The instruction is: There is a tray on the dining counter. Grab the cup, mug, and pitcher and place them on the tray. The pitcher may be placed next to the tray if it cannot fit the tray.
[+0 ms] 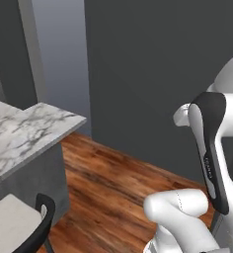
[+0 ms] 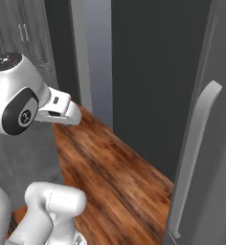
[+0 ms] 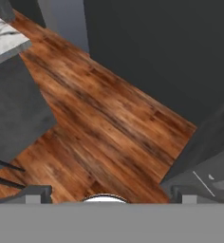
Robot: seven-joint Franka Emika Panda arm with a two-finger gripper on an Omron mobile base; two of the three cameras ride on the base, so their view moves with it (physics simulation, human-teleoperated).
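Observation:
An end of the dining counter (image 1: 24,133), white marble with grey veins over a plain grey front, juts in from the left; its corner also shows in the hand view (image 3: 4,35). My gripper (image 3: 111,193) hangs over the wooden floor, open, with nothing between its fingertips (image 3: 35,192). It points down at bare floorboards to the right of the counter's end. The tray, cup, mug and pitcher are out of view.
A stool (image 1: 19,227) with a pale seat and black backrest stands against the counter's front. A dark wall (image 1: 153,74) closes the far side. A tall grey door with a long handle (image 2: 196,153) stands at the right. Wooden floor (image 2: 115,177) lies between.

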